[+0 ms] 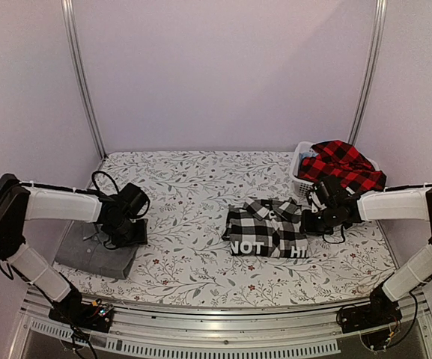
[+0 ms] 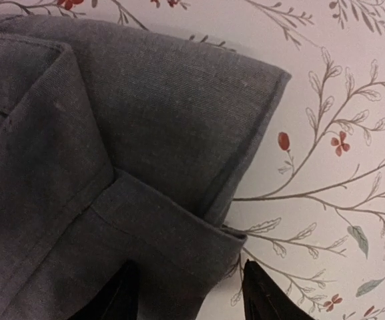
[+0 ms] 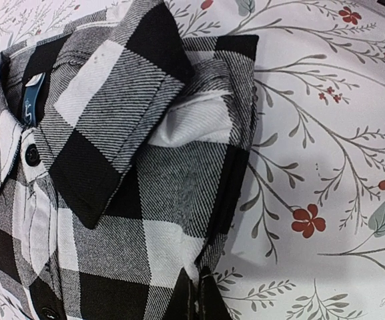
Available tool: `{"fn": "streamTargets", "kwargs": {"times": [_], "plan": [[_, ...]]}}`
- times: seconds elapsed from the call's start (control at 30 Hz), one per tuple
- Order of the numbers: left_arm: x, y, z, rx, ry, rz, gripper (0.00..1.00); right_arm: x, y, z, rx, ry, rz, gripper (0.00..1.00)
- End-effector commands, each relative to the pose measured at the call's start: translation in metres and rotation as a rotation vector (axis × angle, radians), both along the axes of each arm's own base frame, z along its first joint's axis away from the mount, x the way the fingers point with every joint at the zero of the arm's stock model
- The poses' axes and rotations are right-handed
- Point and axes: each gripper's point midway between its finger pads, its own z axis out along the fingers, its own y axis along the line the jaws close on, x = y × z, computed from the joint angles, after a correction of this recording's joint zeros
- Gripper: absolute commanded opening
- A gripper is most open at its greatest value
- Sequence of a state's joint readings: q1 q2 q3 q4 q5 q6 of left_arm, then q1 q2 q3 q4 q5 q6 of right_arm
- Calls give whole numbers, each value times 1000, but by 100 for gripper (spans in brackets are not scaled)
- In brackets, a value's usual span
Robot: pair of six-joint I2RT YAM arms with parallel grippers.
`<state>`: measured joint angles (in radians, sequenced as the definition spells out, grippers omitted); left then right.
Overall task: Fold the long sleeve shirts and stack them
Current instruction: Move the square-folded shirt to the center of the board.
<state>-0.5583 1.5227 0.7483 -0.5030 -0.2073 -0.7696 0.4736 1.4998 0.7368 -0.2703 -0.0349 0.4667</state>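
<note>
The folded plain grey shirt (image 1: 92, 256) lies at the near left of the table. My left gripper (image 1: 128, 228) hovers over its right edge, open; in the left wrist view its gripper (image 2: 191, 297) straddles the grey shirt's (image 2: 99, 167) folded corner. The black-and-white check shirt (image 1: 266, 228) with white lettering lies folded at the middle right. My right gripper (image 1: 311, 218) is at its right edge; in the right wrist view the gripper (image 3: 199, 300) is shut on the check shirt's (image 3: 132, 180) side hem. The red-and-black check shirt (image 1: 343, 168) lies heaped in the basket.
A white plastic basket (image 1: 299, 179) stands at the far right behind my right arm. The table is covered by a floral cloth (image 1: 193, 187). Metal frame posts (image 1: 81, 75) rise at the back corners.
</note>
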Motion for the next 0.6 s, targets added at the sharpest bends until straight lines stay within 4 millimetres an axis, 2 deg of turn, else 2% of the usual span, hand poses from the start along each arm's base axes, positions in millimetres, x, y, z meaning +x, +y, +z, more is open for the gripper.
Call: {"fn": "streamTargets", "kwargs": {"times": [0.0, 0.07, 0.2, 0.27, 0.33, 0.4, 0.43, 0.57], "plan": [[5, -1, -7, 41, 1, -5, 53, 0, -9, 7, -8, -27, -12, 0], [8, -5, -11, 35, 4, -18, 52, 0, -9, 8, -4, -28, -12, 0], [17, -8, -22, 64, 19, -37, 40, 2, -7, 9, 2, -33, -4, 0], [21, -10, -27, 76, 28, -51, 30, 3, -5, 11, 8, -38, 0, 0], [26, -16, -30, 67, 28, -71, 15, 3, -5, 13, 10, -44, 0, 0], [33, -27, -27, 41, 15, -98, 3, 4, -5, 15, 11, -49, 2, 0], [38, -35, -25, 25, 6, -117, 0, 4, -5, 16, 11, -52, 3, 0], [56, -77, -9, -37, -31, -188, 0, 7, -4, 18, 9, -59, 6, 0]]}}
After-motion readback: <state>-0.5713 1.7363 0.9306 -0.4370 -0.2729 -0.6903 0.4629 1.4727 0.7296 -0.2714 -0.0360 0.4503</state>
